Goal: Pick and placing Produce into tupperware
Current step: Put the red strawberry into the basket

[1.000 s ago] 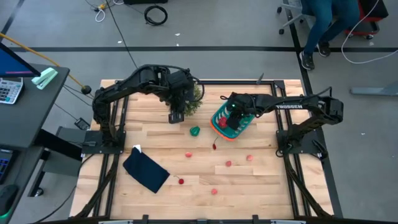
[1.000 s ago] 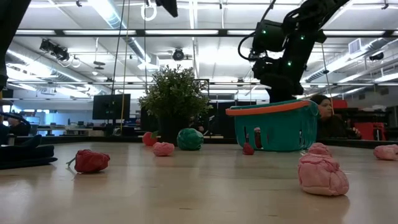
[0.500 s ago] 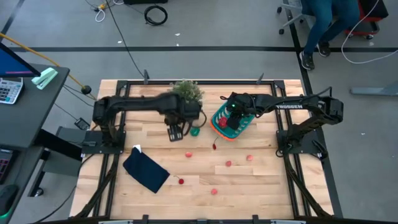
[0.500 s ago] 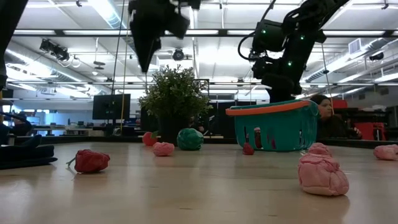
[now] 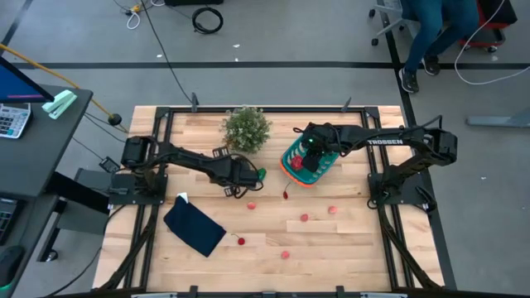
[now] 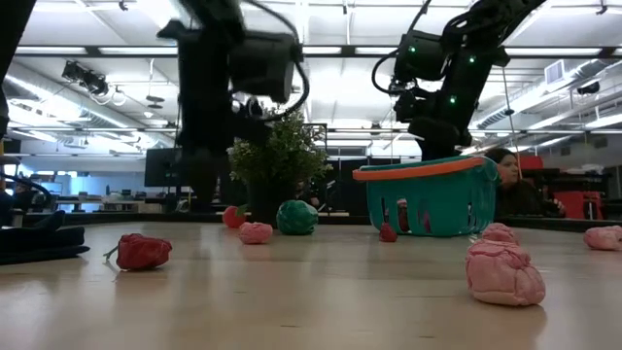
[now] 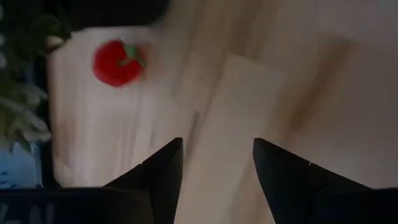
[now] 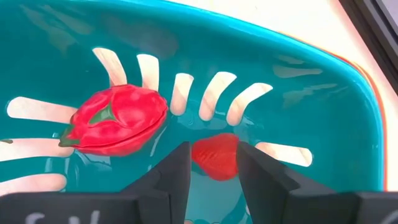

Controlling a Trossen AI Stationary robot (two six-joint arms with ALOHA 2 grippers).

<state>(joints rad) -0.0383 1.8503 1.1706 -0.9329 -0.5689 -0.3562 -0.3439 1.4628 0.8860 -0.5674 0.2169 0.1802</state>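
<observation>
1. Left arm swung away from the potted plant (image 5: 247, 128) over the last second: was folded against it, now stretched low across the far-left of the table (image 5: 348, 248). Plant uncovered in the high view as a result.
2. Left gripper (image 5: 240, 187) now just beside the green toy vegetable (image 5: 260, 175) and near a small red piece (image 5: 250, 204). Fingers apart in the left wrist view, nothing between them; bare wood under the gap, a red tomato-like toy (image 7: 115, 63) off to one side.
3. Right arm unchanged across all frames. Right gripper (image 5: 308, 162) down inside the teal basket (image 5: 287, 160).
4. Right wrist view: fingers parted on either side of a small red piece (image 8: 216, 156) lying on the basket floor. Gripped or merely straddled: cannot tell. A larger red strawberry-like toy (image 8: 116, 120) lies beside it against the slotted wall (image 8: 205, 93).
5. Basket right of centre on the table, right of the plant, orange-red rim (image 6: 420, 169) visible in the low view.
6. Progress: at least two red pieces in the basket. Left on the wood: the green one, a dark red piece (image 5: 286, 194) near the basket's front, pink ones at (image 5: 304, 218) and (image 5: 332, 210), red ones by the navy cloth (image 5: 195, 229) at (image 5: 241, 241) and lower centre (image 5: 285, 254). Judged early-to-middle; most produce not yet collected.
7. Likely step in hand: left approach to the green vegetable or the red piece next to it.
</observation>
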